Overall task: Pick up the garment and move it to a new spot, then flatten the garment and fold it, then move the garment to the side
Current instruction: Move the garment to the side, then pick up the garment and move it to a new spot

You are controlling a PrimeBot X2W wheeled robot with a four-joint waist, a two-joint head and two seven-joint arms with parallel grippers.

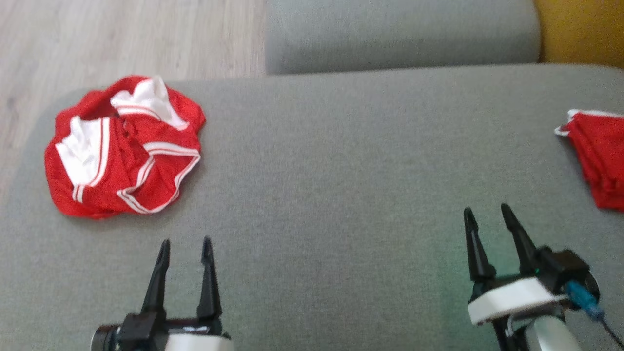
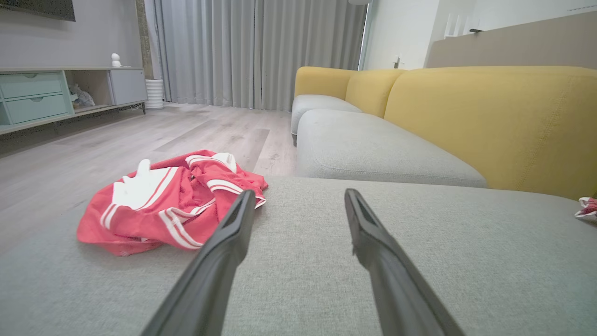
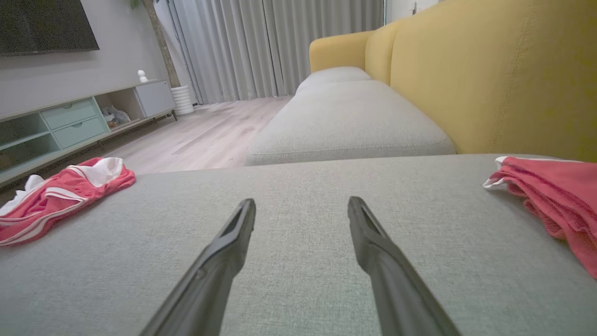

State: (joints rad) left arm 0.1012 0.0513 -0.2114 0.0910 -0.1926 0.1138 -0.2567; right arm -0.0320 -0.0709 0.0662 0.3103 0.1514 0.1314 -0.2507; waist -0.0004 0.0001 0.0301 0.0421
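The garment point(image 1: 124, 146), a red jersey with white panels and striped trim, lies crumpled in a heap at the far left of the grey sofa cushion point(image 1: 331, 170). The same garment point(image 2: 172, 200) sits just left of my left fingers in the left wrist view, and the garment point(image 3: 60, 196) lies at the left edge of the right wrist view. My left gripper point(image 1: 186, 246) hovers open below and right of the heap, apart from it. Far over on the right, my right gripper point(image 1: 487, 214) is open and empty above bare cushion.
A second, nearly all-red cloth point(image 1: 597, 156) with a white corner lies at the cushion's right edge, also seen as the red cloth point(image 3: 555, 196). Another grey seat cushion point(image 1: 399, 34) lies beyond, with a yellow backrest point(image 2: 489, 121). Wooden floor point(image 1: 97, 44) borders the cushion's left.
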